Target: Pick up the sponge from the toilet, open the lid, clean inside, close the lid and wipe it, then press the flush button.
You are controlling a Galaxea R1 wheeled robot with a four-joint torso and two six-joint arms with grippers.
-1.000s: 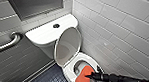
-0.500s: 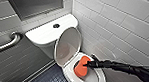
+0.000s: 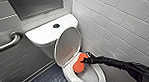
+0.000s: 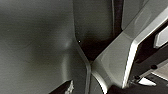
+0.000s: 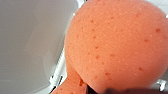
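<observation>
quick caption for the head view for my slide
The right gripper holds the orange sponge at the back of the toilet bowl, lid raised, flush button behind.

Recorded white rectangular wall tiles [image 3: 121, 24] with pale grey grout on the right side. Noted grey wall tiles [image 3: 6, 22] on the left, carrying a curved metal grab bar [image 3: 5, 46]. Logged a dark framed panel [image 3: 35, 2] high up and a dark small-tiled floor [image 3: 50, 78] below, evenly lit.
</observation>
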